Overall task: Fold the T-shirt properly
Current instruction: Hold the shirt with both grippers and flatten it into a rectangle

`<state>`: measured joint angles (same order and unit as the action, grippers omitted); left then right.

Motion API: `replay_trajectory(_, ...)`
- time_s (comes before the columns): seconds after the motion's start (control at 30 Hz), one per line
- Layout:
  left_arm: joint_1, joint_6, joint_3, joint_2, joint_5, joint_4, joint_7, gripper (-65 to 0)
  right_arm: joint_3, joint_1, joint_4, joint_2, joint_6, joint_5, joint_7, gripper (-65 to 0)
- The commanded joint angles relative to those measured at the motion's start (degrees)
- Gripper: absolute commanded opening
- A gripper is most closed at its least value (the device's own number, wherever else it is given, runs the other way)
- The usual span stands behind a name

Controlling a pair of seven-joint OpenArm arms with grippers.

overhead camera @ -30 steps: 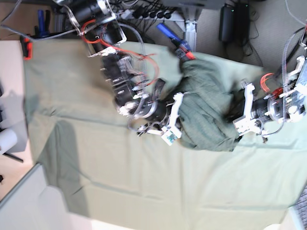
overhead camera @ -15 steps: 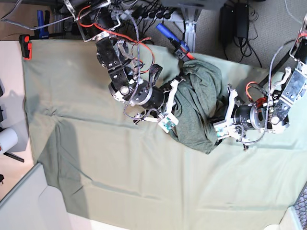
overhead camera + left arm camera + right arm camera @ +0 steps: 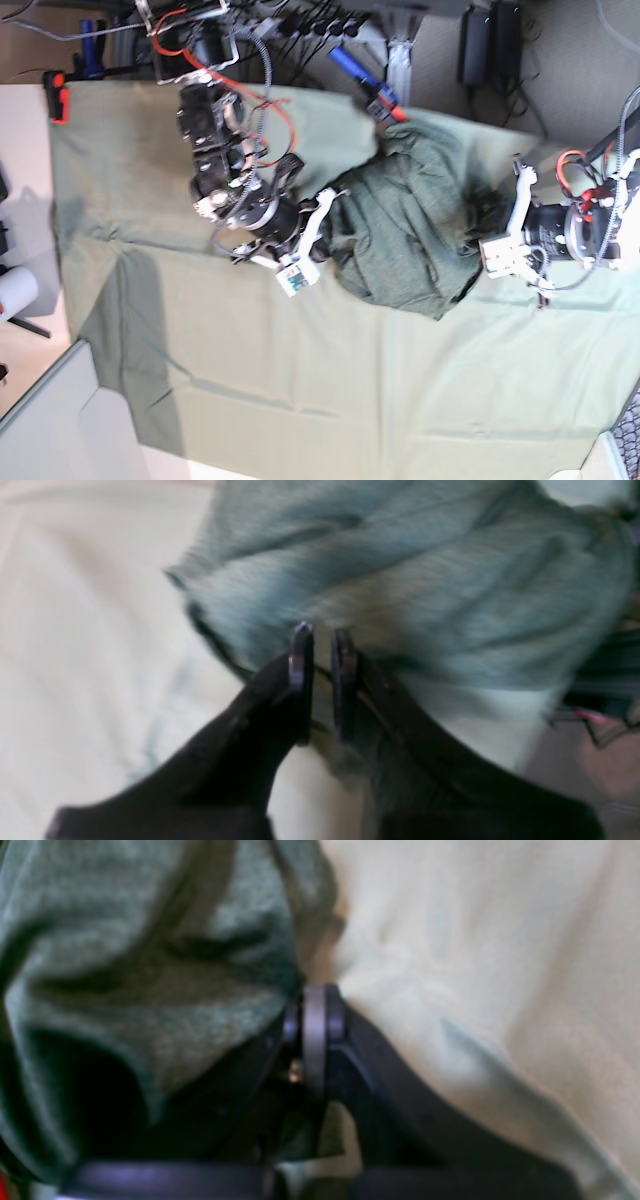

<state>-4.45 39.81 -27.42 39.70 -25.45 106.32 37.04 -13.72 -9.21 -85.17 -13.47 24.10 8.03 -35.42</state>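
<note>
Left end effector slightly open, right one shut (image 3: 312, 1010), at the bunched T-shirt (image 3: 405, 235).

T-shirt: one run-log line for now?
T-shirt: bunched | left gripper: slightly open at shirt | right gripper: shut at shirt edge | fold: not done

T-shirt (image 3: 405, 235): matt heathered knit | table cloth (image 3: 300, 380): smooth matt fabric

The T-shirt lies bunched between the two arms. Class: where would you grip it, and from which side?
Probably at opposite outer edges: the T-shirt is a crumpled mound on the table cloth, with fabric edges exposed at its two sides. The right gripper is shut and the left gripper slightly open there, both approaching low from outside.
</note>
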Motion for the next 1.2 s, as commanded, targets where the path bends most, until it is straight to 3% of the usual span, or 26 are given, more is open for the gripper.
replay_trajectory(0.0,0.3,0.2,0.5,1.0,-0.8,1.9,-0.5,-58.0,0.5,-1.6,-0.8,-0.2,0.2,0.6,1.3,-65.0)
replay_trajectory(0.17,5.5,0.2,0.5,1.1,2.1,1.9,-1.5,-58.0,0.5,-4.1,0.2,-0.1,0.2,1.0,1.9,-65.0)
replay_trajectory(0.37,6.2,0.2,0.4,0.5,9.9,-6.6,-9.5,-58.0,0.5,-7.2,3.3,1.8,0.4,2.5,2.2,-65.0)
replay_trajectory(0.7,2.2,0.2,0.4,-4.7,11.7,-16.7,-11.4,-58.0,0.5,-7.1,6.8,3.8,0.6,3.2,0.8,-65.0)
replay_trajectory(0.9,-0.7,0.2,0.4,-5.8,13.7,-18.2,-13.1,-58.0,0.5,-7.1,6.8,3.8,0.7,8.0,-4.7,-65.0)
replay_trajectory(1.17,-6.7,0.2,0.4,-7.1,13.5,-18.8,-13.2,-58.0,0.5,-2.8,3.1,3.7,0.7,9.1,-5.4,-65.0)
